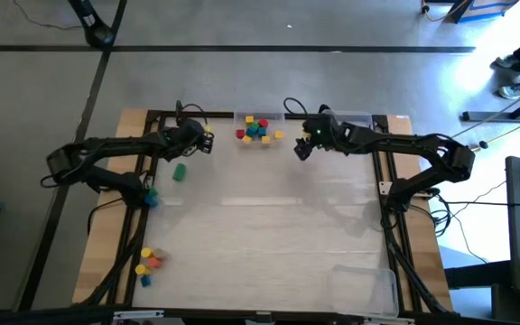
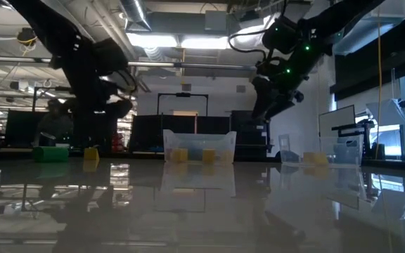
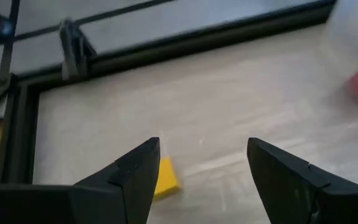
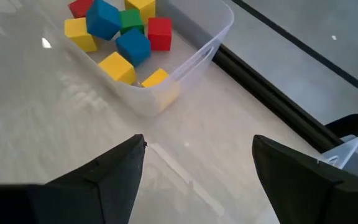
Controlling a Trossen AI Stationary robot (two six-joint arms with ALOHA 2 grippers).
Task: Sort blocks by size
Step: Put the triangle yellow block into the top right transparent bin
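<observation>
Nearest, a few blocks [image 1: 148, 261] are lying by the table's [image 1: 269, 244] left edge. Farther back, both claws are hanging spread and empty: the left gripper [image 1: 209, 141] over a yellow block [image 3: 165, 176], the right gripper [image 1: 301, 150] beside the clear tray [image 4: 194, 53] (blocks inside) at the far edge.

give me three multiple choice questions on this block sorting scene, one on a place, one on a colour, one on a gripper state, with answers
1. Where does the clear tray holding the pile of blocks sit?
A. at the far edge of the table, between the two arms
B. at the near right corner
C. under the left arm

2. What colour is the lone block lying by the left arm?
A. red
B. green
C. tan

3. How is the right gripper?
A. shut on a block
B. shut, empty
C. open, empty

Answers: 1 A, the high view shows it there. 2 B, it is green. 3 C, bare table shows between its fingers.
</observation>
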